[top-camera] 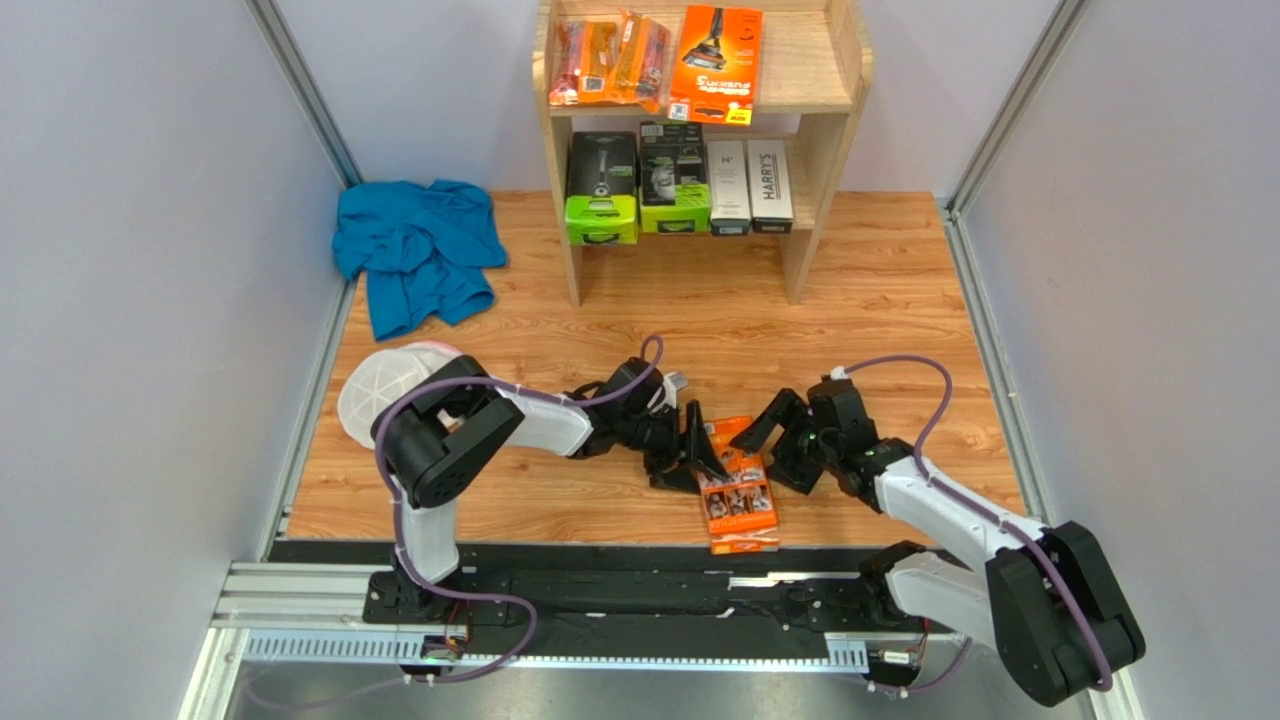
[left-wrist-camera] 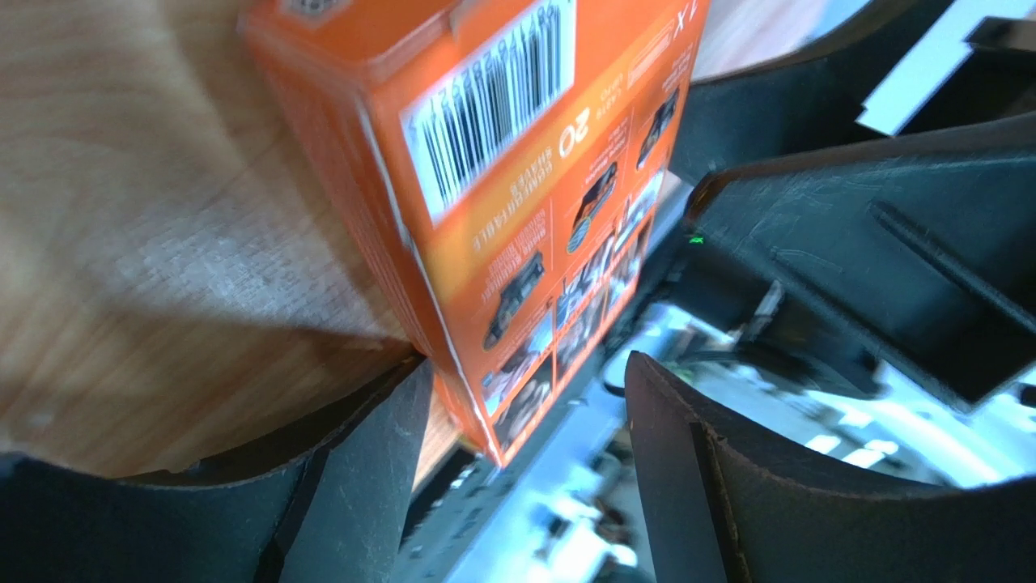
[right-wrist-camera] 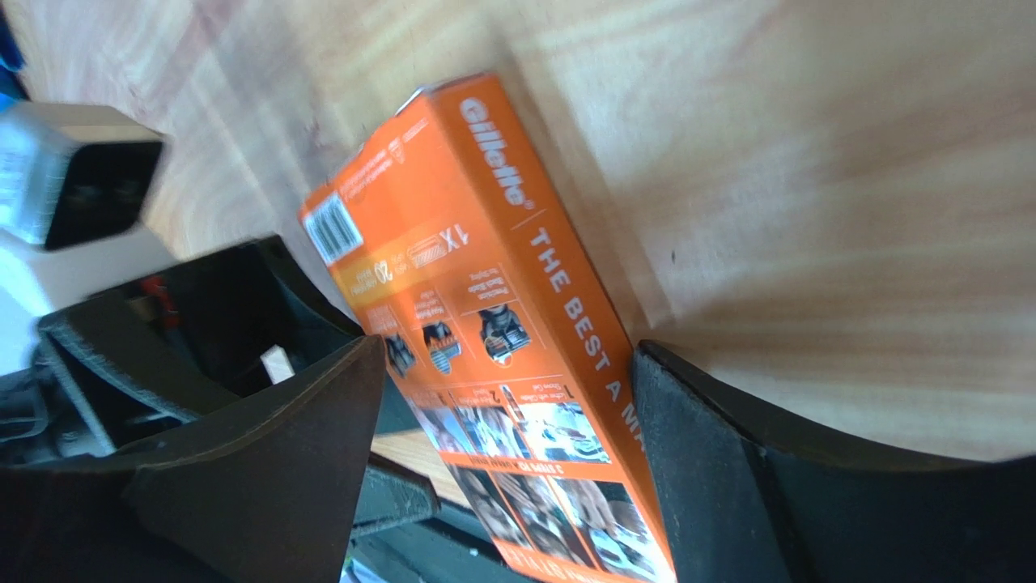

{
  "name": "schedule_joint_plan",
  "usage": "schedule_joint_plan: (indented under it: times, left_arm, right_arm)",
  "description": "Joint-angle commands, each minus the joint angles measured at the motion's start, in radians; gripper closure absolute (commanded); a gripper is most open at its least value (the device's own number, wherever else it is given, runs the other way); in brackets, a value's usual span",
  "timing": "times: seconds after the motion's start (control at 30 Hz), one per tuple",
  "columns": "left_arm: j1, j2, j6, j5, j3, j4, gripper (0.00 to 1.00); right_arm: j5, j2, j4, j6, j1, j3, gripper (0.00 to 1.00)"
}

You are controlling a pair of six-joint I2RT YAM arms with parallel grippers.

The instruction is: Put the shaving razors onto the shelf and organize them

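One flat orange razor box [top-camera: 739, 495] lies on the wood floor near the front, between my two grippers. My left gripper [top-camera: 694, 447] is open at its left edge; in the left wrist view [left-wrist-camera: 523, 401] the box [left-wrist-camera: 511, 182] stands tilted beside the left finger, well apart from the other. My right gripper [top-camera: 774, 435] is open at the box's right; in the right wrist view [right-wrist-camera: 505, 364] one finger touches the spine of the box [right-wrist-camera: 486, 292]. The wooden shelf [top-camera: 834, 90] at the back holds orange blister packs [top-camera: 609, 57], an orange box [top-camera: 717, 57] and two white boxes [top-camera: 748, 183].
Two green-and-black boxes [top-camera: 639, 180] share the lower tier. A blue cloth [top-camera: 418, 248] lies at the back left. A white mesh disc [top-camera: 379, 393] sits by the left arm. Grey walls close both sides, and a metal rail [top-camera: 601, 600] runs along the front.
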Motion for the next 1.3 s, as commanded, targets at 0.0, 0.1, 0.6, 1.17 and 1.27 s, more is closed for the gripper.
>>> schedule_joint_plan:
  times: [0.0,0.1,0.6,1.17,1.27]
  left_arm:
    - [-0.027,0.149,-0.168,-0.14,-0.088,0.299,0.28]
    - [-0.029,0.163,-0.227,-0.175,-0.127,0.479,0.29]
    - [-0.029,-0.145,-0.287,-0.497,-0.302,0.205,0.3]
    - [-0.074,0.053,-0.103,-0.304,-0.062,0.141,0.33]
    - [-0.088,0.04,-0.093,-0.289,-0.069,0.138,0.34]
  right_arm:
    - [-0.094,0.037,0.072,0.008,0.022,-0.05,0.23]
    - [-0.114,0.032,0.101,0.002,0.025,-0.058,0.25]
    - [-0.174,-0.042,-0.002,-0.047,0.026,-0.063,0.37]
    - [-0.064,-0.141,-0.023,-0.004,0.035,-0.099,0.41]
    - [0.002,-0.239,-0.034,0.043,0.037,-0.121,0.43]
